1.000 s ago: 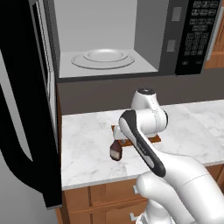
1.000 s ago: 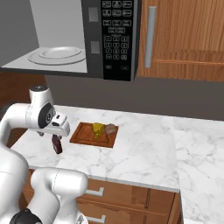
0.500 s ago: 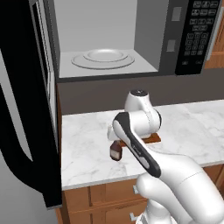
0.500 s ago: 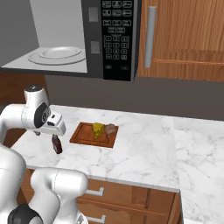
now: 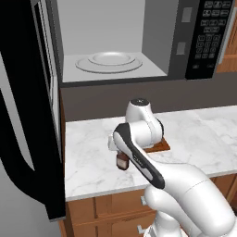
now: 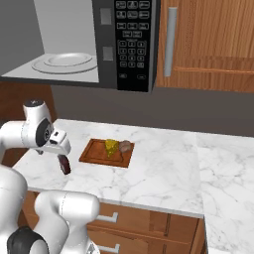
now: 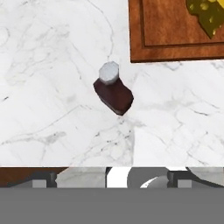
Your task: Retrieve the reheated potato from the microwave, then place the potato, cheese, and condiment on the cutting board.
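Fingers stand spread wide, holding nothing; your gripper hovers above the condiment, a small dark-brown bottle with a pale cap, upright on white marble counter. At two o'clock from it in the hand view lies the cutting board, reddish wood with a rim groove, carrying cheese and potato. Beyond, the microwave gapes, its round glass turntable holding a plate.

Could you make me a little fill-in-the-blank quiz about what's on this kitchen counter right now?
1. The cheese and the potato lie on the ____.
2. The condiment stands on the marble counter, not yet on the cutting board, and its cap is ____ in colour.
3. The microwave door hangs ____.
4. The turntable inside carries ____.

Missing words: cutting board; pale grey; open; a plate
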